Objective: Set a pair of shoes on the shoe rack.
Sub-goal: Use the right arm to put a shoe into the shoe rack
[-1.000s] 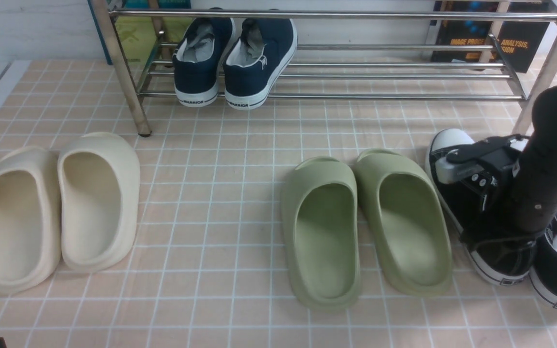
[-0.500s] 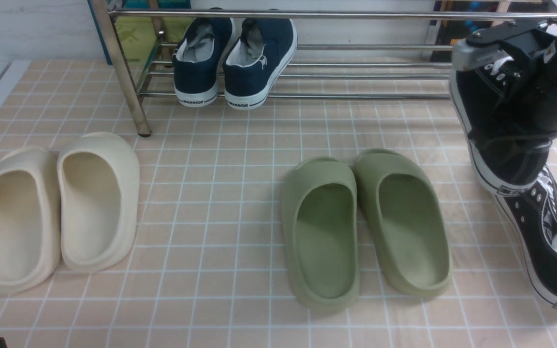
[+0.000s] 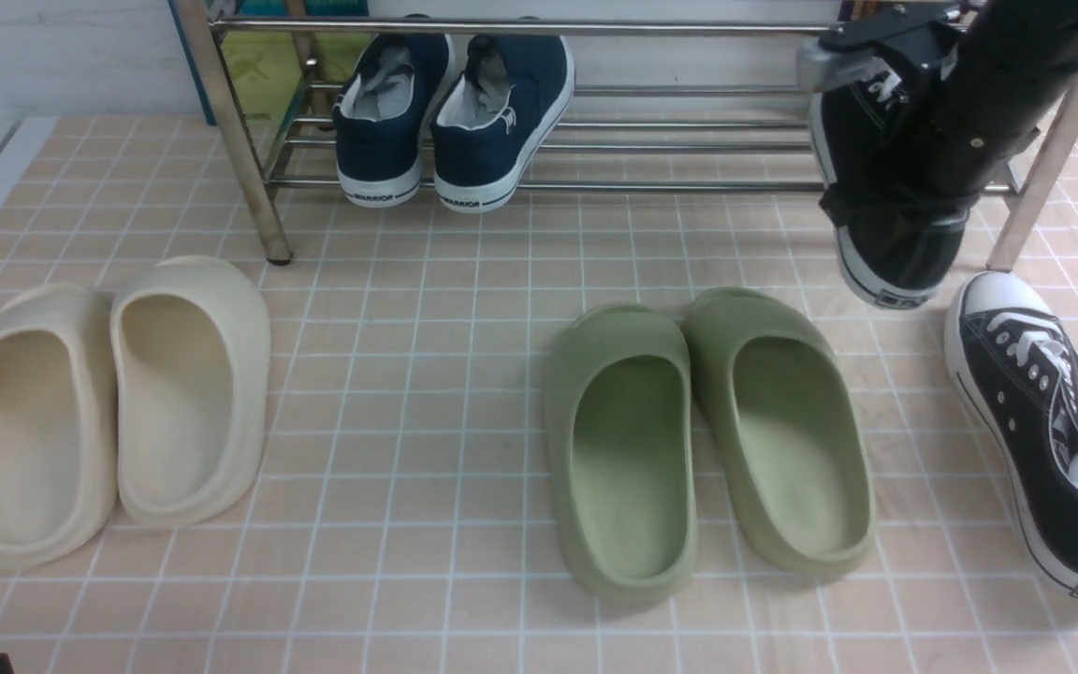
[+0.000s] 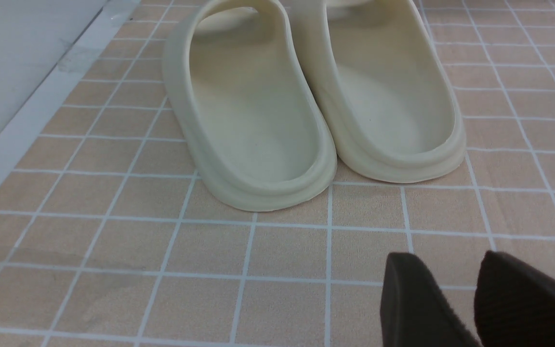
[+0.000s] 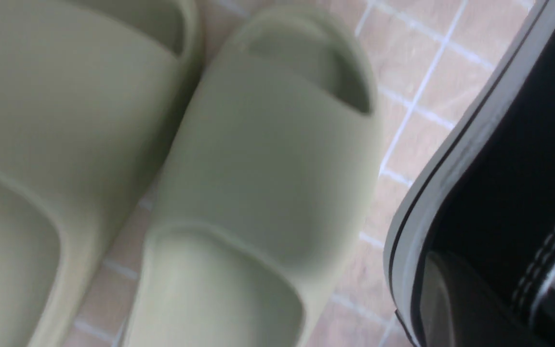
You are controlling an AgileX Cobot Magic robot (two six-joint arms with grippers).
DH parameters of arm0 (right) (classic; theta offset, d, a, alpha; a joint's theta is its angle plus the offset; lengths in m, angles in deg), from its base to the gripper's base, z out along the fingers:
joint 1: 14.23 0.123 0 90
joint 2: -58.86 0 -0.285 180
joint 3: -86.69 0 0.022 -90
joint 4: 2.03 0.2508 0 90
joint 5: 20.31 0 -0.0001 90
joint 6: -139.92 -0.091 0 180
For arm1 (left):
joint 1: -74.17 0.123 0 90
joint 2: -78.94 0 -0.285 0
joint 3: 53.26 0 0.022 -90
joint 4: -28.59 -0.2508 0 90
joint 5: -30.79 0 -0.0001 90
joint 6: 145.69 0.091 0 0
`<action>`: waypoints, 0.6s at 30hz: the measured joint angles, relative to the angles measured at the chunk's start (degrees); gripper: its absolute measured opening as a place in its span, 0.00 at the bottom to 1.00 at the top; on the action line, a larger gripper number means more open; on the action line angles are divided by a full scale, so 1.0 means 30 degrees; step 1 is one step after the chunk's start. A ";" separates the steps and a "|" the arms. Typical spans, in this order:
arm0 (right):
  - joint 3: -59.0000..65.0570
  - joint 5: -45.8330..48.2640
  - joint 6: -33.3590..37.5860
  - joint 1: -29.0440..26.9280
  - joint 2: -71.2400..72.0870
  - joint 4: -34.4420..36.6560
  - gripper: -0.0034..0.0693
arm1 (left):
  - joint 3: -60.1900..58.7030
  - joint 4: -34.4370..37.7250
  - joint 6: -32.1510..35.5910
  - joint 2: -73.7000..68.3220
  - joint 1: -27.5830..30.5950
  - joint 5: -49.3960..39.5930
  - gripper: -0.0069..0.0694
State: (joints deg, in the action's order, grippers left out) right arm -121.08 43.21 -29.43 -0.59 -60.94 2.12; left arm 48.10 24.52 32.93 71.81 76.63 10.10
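Note:
My right gripper (image 3: 904,183) is shut on one black sneaker (image 3: 890,239) and holds it in the air, heel hanging down, just in front of the right end of the shoe rack (image 3: 689,186). In the right wrist view the sneaker's white-edged sole and black canvas (image 5: 494,168) fill the side next to a dark finger (image 5: 451,303). The other black sneaker (image 3: 1044,421) lies on the tiled floor at the far right, toe cap toward the rack. My left gripper (image 4: 455,289) hovers open over bare tiles, with nothing between its fingers.
A pair of navy sneakers (image 3: 455,112) stands on the rack's left part. Green slides (image 3: 707,431) lie mid-floor, just left of the held sneaker. Cream slides (image 3: 109,402) lie at the left, right ahead of my left gripper. The rack's right leg (image 3: 1040,173) stands beside the raised shoe.
The right arm has lifted the black sneaker off the floor and carried it up, away and slightly left to the rack's front. The second black sneaker is now uncovered. The left gripper has not moved.

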 joint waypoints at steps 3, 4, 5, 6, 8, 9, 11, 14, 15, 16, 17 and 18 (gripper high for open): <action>-0.1345 0.0017 0.0035 0.0000 -0.1104 0.0000 0.06 | 0.0000 0.0000 0.0000 0.0000 0.0000 0.0000 0.40; -0.2330 0.0017 0.0052 0.0000 -0.1738 0.0000 0.06 | 0.0000 0.0000 0.0000 0.0000 0.0000 0.0000 0.40; -0.3072 0.0017 0.0059 0.0000 -0.2276 0.0000 0.06 | 0.0000 0.0000 0.0000 0.0000 0.0000 0.0000 0.40; -0.3565 0.0017 0.0059 0.0000 -0.2623 0.0000 0.06 | 0.0000 0.0000 0.0000 0.0000 0.0000 0.0000 0.40; -0.4667 0.0035 0.0240 0.0000 -0.3389 0.0000 0.06 | 0.0000 0.0000 0.0000 0.0000 0.0000 0.0000 0.40; -0.5373 0.0035 0.0390 0.0000 -0.3871 0.0000 0.06 | 0.0000 0.0000 0.0000 0.0000 0.0000 0.0000 0.40; -0.6281 0.0061 0.0869 0.0000 -0.4514 0.0000 0.06 | 0.0000 0.0000 0.0000 0.0000 0.0000 0.0000 0.40; -0.7392 0.0079 0.1443 0.0000 -0.5366 0.0000 0.06 | 0.0000 0.0000 0.0000 0.0000 0.0000 0.0000 0.40; -0.7452 0.0079 0.1463 0.0000 -0.5465 0.0000 0.06 | 0.0000 0.0000 0.0000 0.0000 0.0000 0.0000 0.40; -0.7736 0.0079 0.1601 0.0000 -0.5710 0.0000 0.06 | 0.0000 0.0000 0.0000 0.0000 0.0000 0.0000 0.40; -0.7845 0.0079 0.1683 0.0000 -0.5872 0.0000 0.06 | 0.0000 0.0000 0.0000 0.0000 0.0000 0.0000 0.40; -0.7894 0.0058 0.1801 0.0000 -0.6001 0.0000 0.06 | 0.0000 0.0000 0.0000 0.0000 0.0000 0.0000 0.40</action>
State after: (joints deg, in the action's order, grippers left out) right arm -144.76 43.38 -24.02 -0.59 -78.94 2.12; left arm 48.10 24.52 32.93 71.81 76.63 10.10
